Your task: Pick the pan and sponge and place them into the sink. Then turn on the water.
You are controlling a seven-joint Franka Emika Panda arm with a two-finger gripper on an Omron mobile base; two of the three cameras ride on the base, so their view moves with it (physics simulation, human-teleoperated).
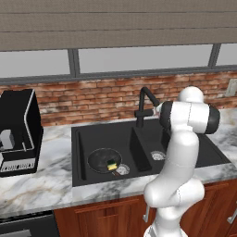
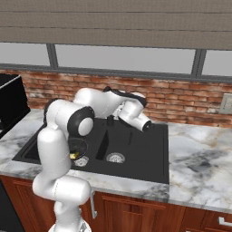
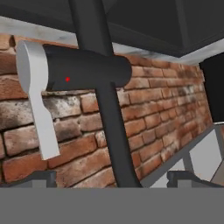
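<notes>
The black double-basin sink [image 1: 185, 155] is set into the counter. In its left basin lies the round black pan [image 1: 102, 159], with the yellow sponge [image 1: 112, 164] resting on its near side. From the right, the pan [image 2: 78, 146] and sponge [image 2: 74, 155] peek out beside my arm. My gripper [image 3: 113, 178] is open, close in front of the black faucet [image 3: 111, 131]. Its stem stands between the fingertips [image 3: 43, 177], with nothing held. The faucet's dark handle body [image 3: 87, 68] carries a silver lever [image 3: 37, 87]. The water is out of view.
A black box-shaped appliance [image 1: 18, 132] stands on the marble counter [image 1: 41, 180] left of the sink. A brick wall [image 1: 92, 99] and a window run behind it. More counter [image 2: 199, 158] lies right of the sink, below a wall outlet [image 2: 225, 104].
</notes>
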